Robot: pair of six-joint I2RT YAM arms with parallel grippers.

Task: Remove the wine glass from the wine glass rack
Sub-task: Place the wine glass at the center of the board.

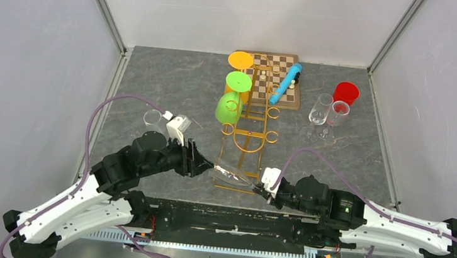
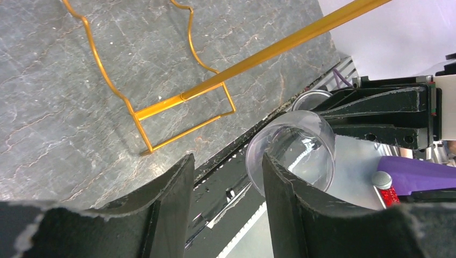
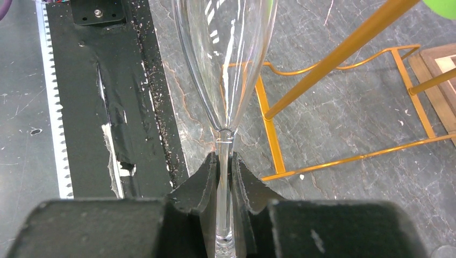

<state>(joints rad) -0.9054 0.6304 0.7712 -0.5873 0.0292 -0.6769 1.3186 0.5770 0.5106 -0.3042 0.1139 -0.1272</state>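
At the middle of the bench's near edge, the right gripper [image 3: 225,164] is pinching the thin stem of the clear flute-shaped wine glass [image 1: 231,175], holding it sideways just above the near end of the tall gold wire rack [image 1: 253,131], while the left gripper [image 2: 226,172] is closing, fingers half open, on the bowl's rim.

Right hand [image 3: 225,174] pinching wine glass [image 3: 226,70] stem, wine glass rack [image 3: 333,59] beside
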